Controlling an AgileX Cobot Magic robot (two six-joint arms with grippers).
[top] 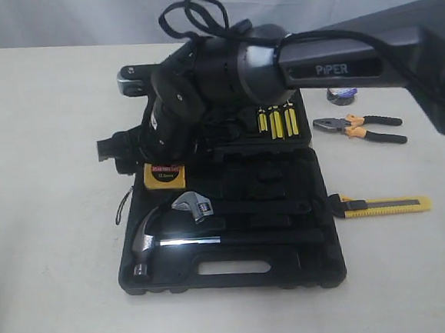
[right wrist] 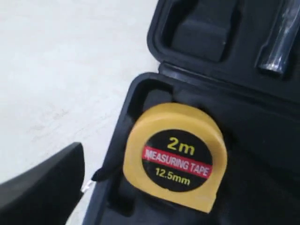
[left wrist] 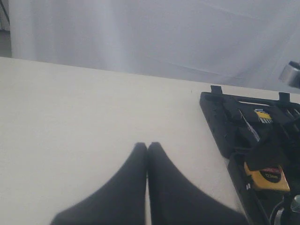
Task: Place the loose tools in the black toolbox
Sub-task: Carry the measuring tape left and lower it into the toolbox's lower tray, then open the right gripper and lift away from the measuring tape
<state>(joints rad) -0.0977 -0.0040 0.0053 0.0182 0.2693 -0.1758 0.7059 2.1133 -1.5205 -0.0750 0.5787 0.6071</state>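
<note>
The black toolbox (top: 238,269) lies open in the middle of the table. The yellow 2m tape measure (top: 165,175) (right wrist: 176,157) rests in a recess at the case's left corner, with its black strap hanging out. My right gripper (top: 115,149) has reached across and hovers open just above it. Only one of its fingers (right wrist: 44,190) shows in the right wrist view, apart from the tape measure. The pliers (top: 360,126), the tape roll (top: 342,94) and the utility knife (top: 381,205) lie on the table right of the case. My left gripper (left wrist: 147,146) is shut and empty over bare table.
A steel claw hammer (top: 145,246) and an adjustable wrench (top: 195,206) sit in the case's front half. Yellow-handled screwdrivers (top: 278,122) stand in the lid half. The right arm (top: 330,65) spans the back of the case. A white backdrop closes the far side.
</note>
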